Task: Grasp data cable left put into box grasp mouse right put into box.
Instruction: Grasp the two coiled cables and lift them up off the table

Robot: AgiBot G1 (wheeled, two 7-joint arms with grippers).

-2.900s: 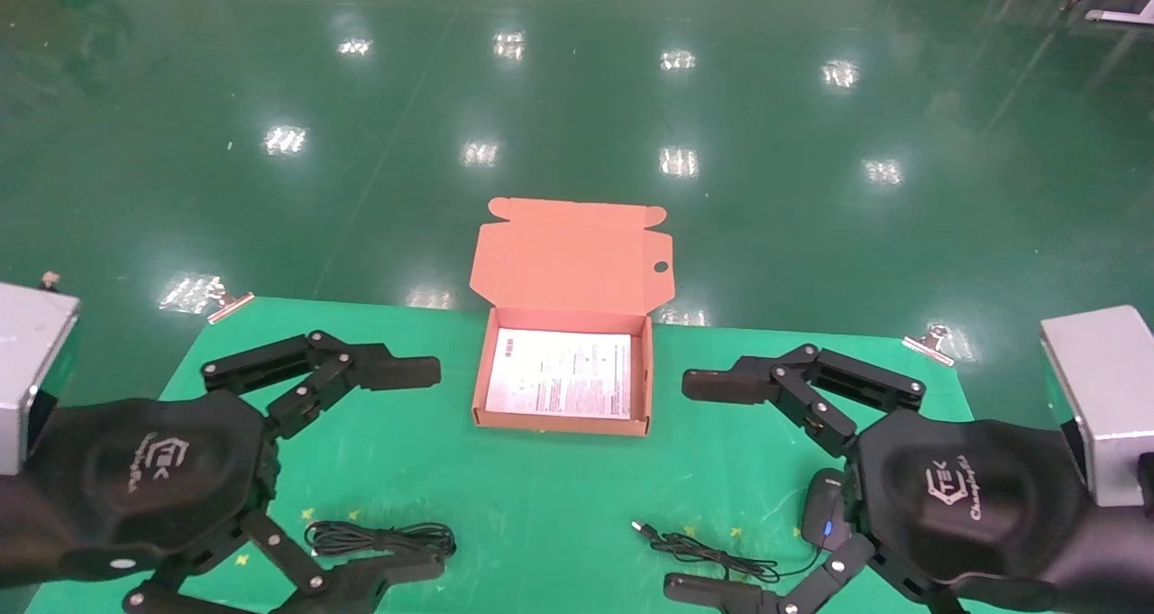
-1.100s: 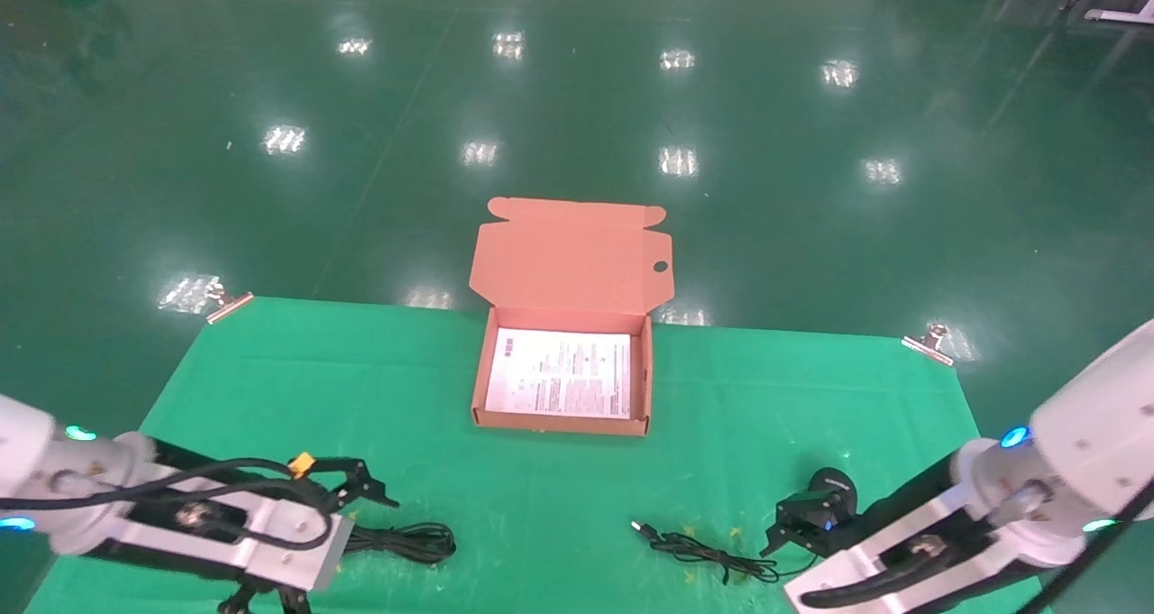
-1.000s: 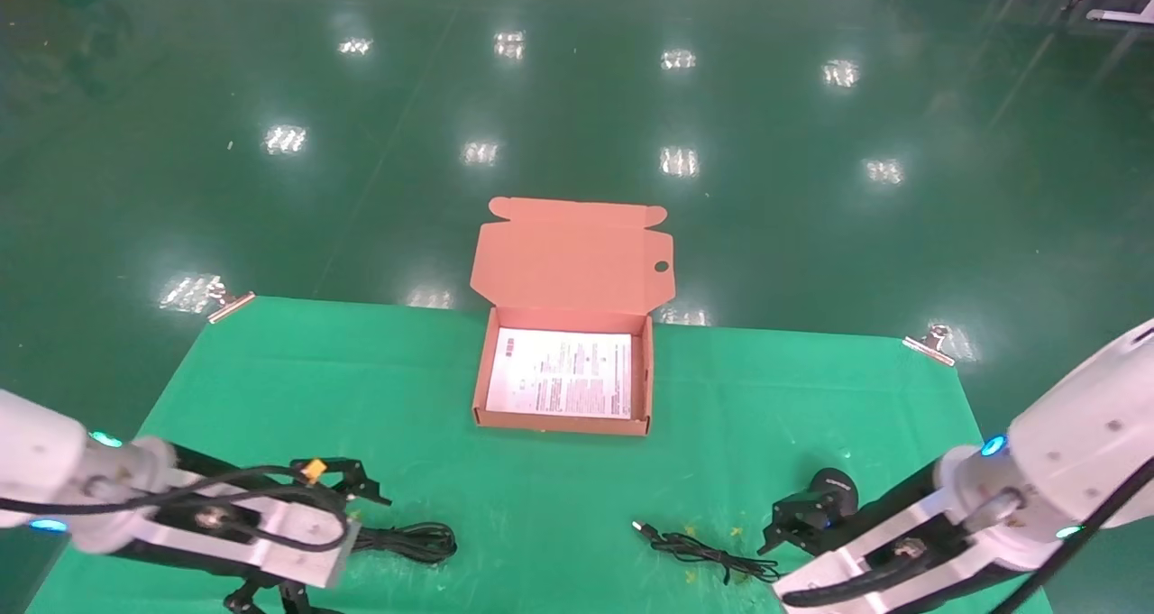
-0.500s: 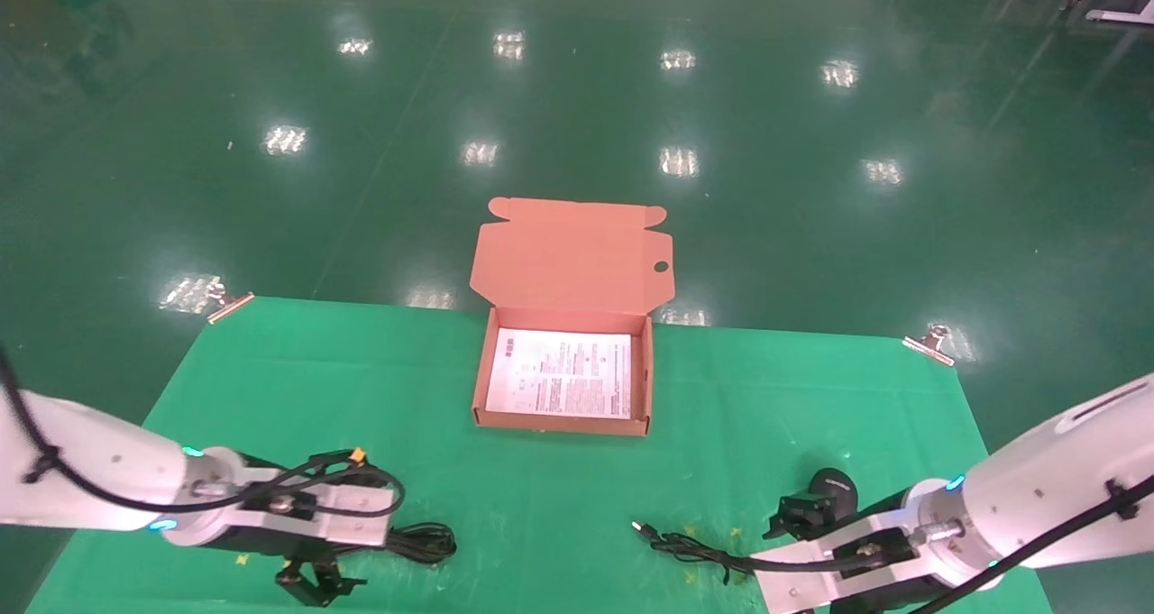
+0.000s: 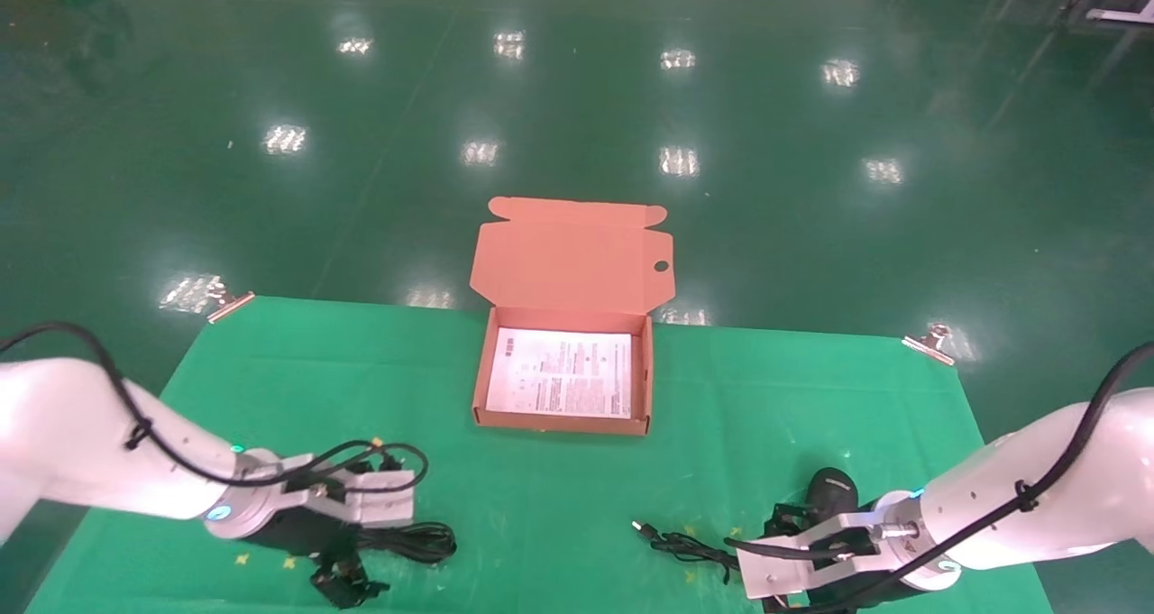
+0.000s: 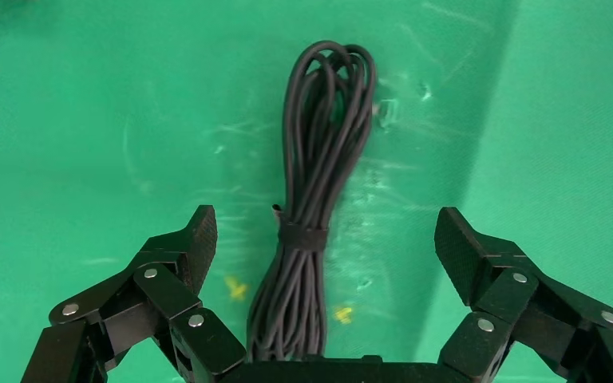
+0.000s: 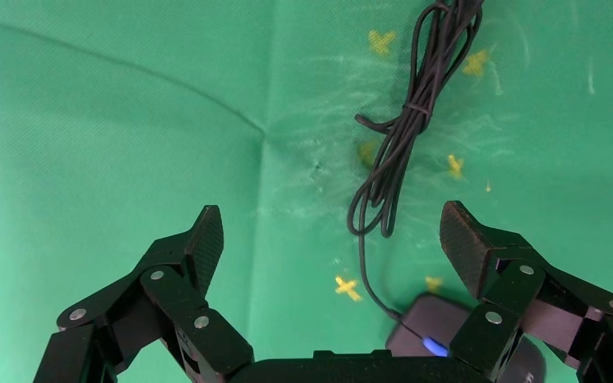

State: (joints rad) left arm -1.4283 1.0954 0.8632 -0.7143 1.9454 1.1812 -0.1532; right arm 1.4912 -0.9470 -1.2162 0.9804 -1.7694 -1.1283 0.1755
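A green mat (image 5: 559, 470) covers a table, seen from the robot's head looking down. At the mat's centre, toward twelve o'clock, sits the box (image 5: 480, 380), an orange-brown cardboard mailer with its lid (image 5: 571, 253) standing open at the far side and a white printed sheet (image 5: 561, 372) lining the bottom; nothing else lies inside. At about seven o'clock from the box, near the mat's front edge, the data cable (image 5: 415, 540) lies flat as a black bundle of loops bound by a strap. The left gripper (image 6: 325, 243) hangs directly over it, fingers (image 6: 194, 239) spread wide on either side of the bundle without touching it. At about five o'clock from the box, the mouse (image 5: 828, 495) rests on the mat, black with a blue mark at its wheel, its thin cord (image 5: 690, 546) bundled loosely toward nine o'clock from it and ending in a plug. The right gripper (image 7: 331, 239) hovers above the mouse with its fingers (image 7: 469, 239) wide apart, holding nothing. Small yellow crosses (image 7: 348, 287) mark the mat near both items. Metal clips (image 5: 927, 341) pin the mat's far corners
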